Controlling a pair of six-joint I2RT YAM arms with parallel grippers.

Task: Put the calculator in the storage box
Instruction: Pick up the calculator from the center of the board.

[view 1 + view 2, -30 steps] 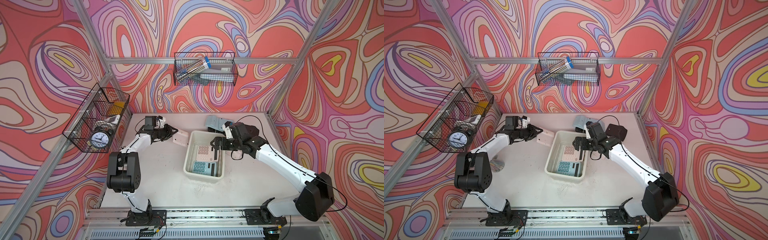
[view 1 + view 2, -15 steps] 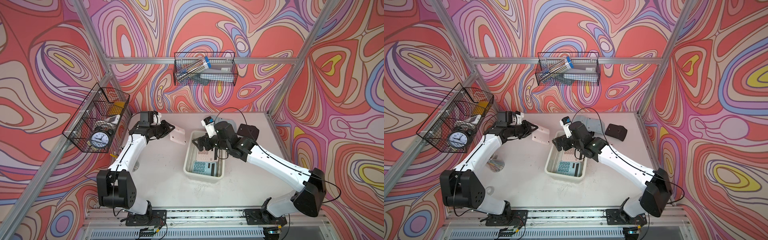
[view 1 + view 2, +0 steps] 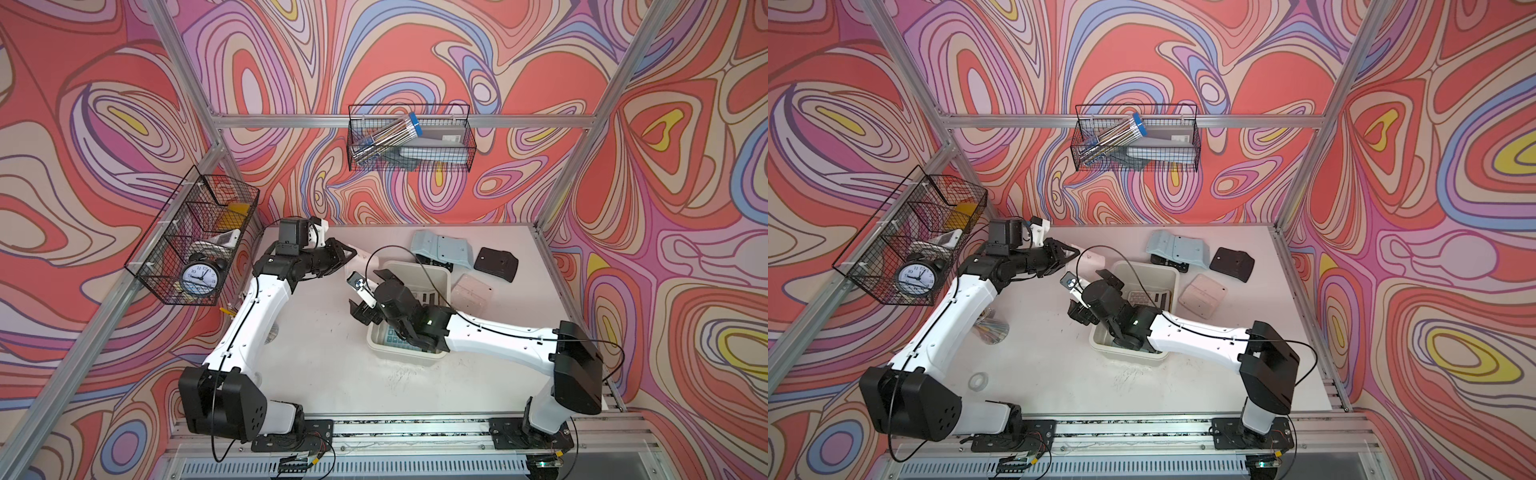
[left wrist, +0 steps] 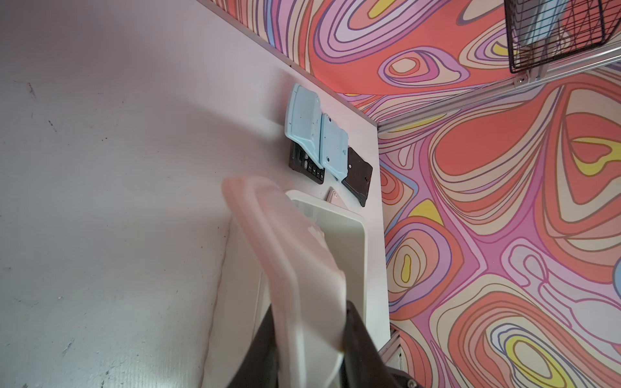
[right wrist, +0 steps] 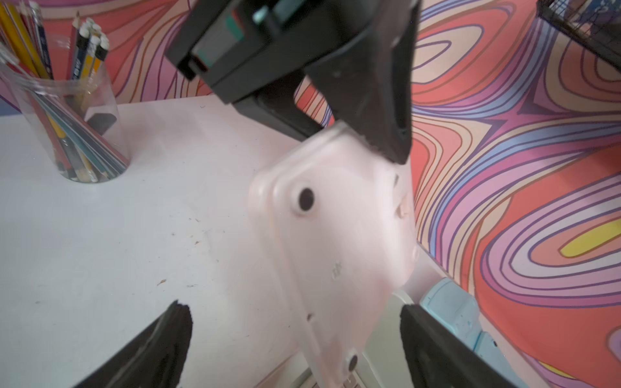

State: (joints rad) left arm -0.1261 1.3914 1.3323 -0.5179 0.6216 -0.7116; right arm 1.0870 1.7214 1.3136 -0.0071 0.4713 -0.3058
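Left gripper (image 3: 351, 253) has a pink calculator (image 3: 1094, 261) clamped, held just off the far corner of the box (image 3: 1154, 268), not in yet. Right gripper (image 3: 372, 296) gapes wide, empty, beside it; others (image 3: 390, 338) already inside

1 storage box (image 3: 397, 354), 2 wire bskts (image 3: 452, 161) (image 3: 166, 259)

Black wire basket (image 3: 440, 165) on back wall, 12 o'clock: clear tube of pencils (image 3: 386, 135), blue cap, lying tilted. Second wire basket (image 3: 158, 266) on side wall, 10 o'clock: black alarm clock (image 3: 200, 277) at near end, yellow item (image 3: 235, 210) at far end. On table (image 3: 324, 353): clear pencil cup (image 3: 992, 328) at 9 o'clock, tape ring (image 3: 978, 380) at 8 o'clock.
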